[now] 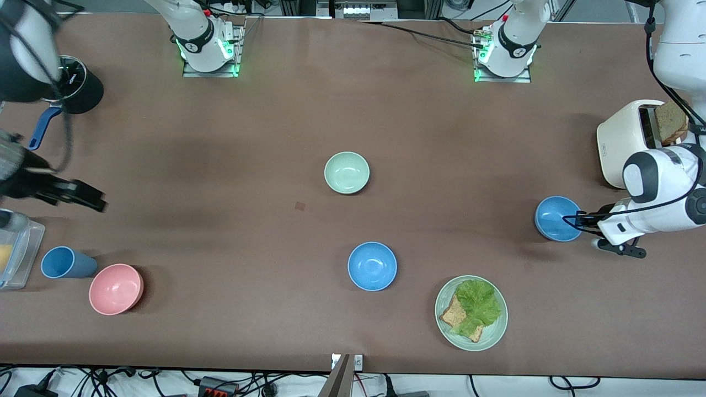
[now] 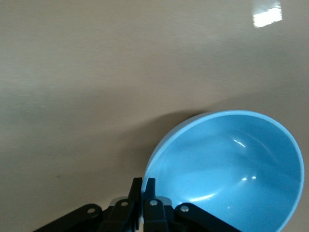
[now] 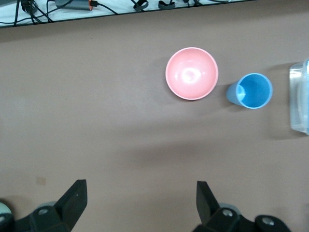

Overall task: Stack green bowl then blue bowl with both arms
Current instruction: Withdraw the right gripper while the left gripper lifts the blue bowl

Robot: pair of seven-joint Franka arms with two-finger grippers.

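Note:
The green bowl (image 1: 347,172) sits empty at the table's middle. One blue bowl (image 1: 372,266) sits nearer the front camera than it. A second blue bowl (image 1: 554,220) is toward the left arm's end. My left gripper (image 1: 569,219) is shut on that bowl's rim; the left wrist view shows the fingers (image 2: 144,182) pinching the rim of the tilted blue bowl (image 2: 231,164). My right gripper (image 1: 91,197) is open and empty above the table at the right arm's end, its fingers wide apart in the right wrist view (image 3: 140,193).
A pink bowl (image 1: 116,288) and a blue cup (image 1: 63,262) stand at the right arm's end, also in the right wrist view (image 3: 191,73) (image 3: 251,90), beside a clear container (image 1: 16,253). A black pot (image 1: 80,85), a toaster (image 1: 629,138) and a plate with lettuce and bread (image 1: 495,330) stand around.

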